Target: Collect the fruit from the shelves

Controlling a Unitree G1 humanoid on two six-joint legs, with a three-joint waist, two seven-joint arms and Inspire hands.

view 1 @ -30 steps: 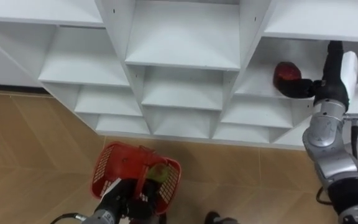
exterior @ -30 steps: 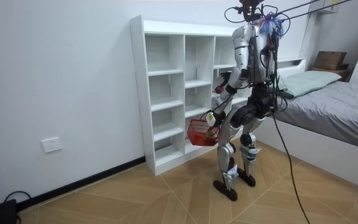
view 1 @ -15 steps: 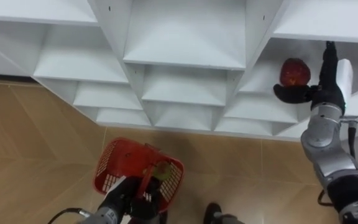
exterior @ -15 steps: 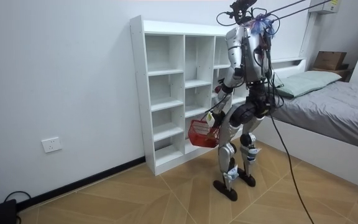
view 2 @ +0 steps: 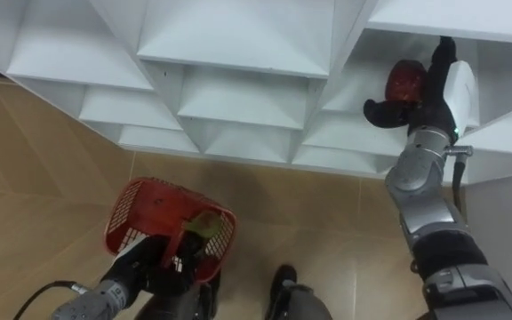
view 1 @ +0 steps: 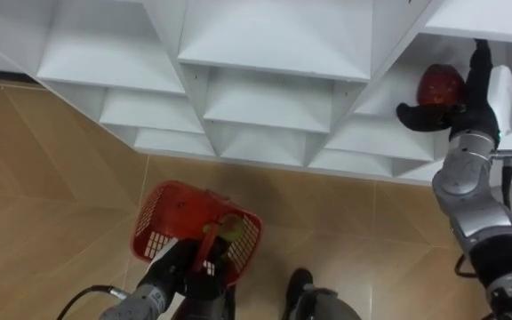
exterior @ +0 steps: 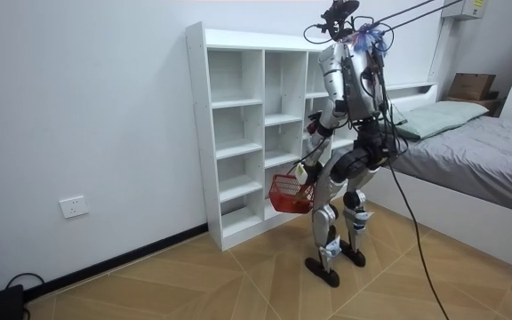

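Right hand (view 1: 459, 114) now sits open around red apple (view 1: 439, 85) in right compartment of closet (view 1: 265, 40), thumb under, fingers behind. Apple still rests on shelf. Left hand (view 1: 178, 271) grips handle of red basket (view 1: 151, 227), greenish fruit (view 1: 230, 228) inside. Pick is not yet secured.

closet (view 1: 265, 98) top cut off, basket (view 1: 158, 233) contents unclear

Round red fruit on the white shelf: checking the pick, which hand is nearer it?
Right. The right hand cups the round red fruit; the left hand is far below, gripping the handle of the red plastic basket.
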